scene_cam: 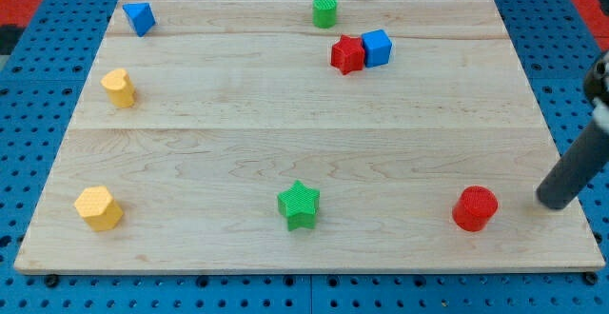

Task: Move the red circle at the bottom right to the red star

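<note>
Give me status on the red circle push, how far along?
Done: nothing visible yet; the red circle sits at the board's bottom right, far from the red star near the top beside the blue cube. In hand: my tip is just right of the circle, not touching. Left: the entire push up and leftward to the star.

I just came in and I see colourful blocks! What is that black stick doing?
The stick is a robot arm's rod. My tip sits near the board's right edge, just right of the red circle, not touching it. That circle is meant to go to the red star up near the top, which sits against the blue cube. The circle is at the bottom right, far from the star.
</note>
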Robot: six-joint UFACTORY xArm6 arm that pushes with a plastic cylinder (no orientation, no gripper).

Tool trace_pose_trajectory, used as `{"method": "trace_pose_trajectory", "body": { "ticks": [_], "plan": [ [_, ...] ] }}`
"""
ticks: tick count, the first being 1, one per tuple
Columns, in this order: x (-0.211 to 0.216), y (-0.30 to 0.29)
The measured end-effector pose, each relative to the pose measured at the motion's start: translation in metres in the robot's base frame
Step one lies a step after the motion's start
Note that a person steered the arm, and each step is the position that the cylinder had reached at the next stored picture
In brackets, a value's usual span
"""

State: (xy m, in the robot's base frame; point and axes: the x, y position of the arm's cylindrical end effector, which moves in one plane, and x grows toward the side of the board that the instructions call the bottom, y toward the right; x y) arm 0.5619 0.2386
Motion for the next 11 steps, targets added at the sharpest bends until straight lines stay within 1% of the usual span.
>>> {"method": "trace_pose_trajectory", "body": {
  "ticks": [1, 2, 3, 5, 7, 9, 10, 11],
  "plan": [
    [0.022, -0.083],
    [-0.019, -0.127],
    [-0.064, -0.146],
    [-0.164, -0.142],
    [-0.189, -0.044],
    [-0.191, -0.125],
    [-0.183, -0.173],
    [-0.181, -0.25]
  ]
}}
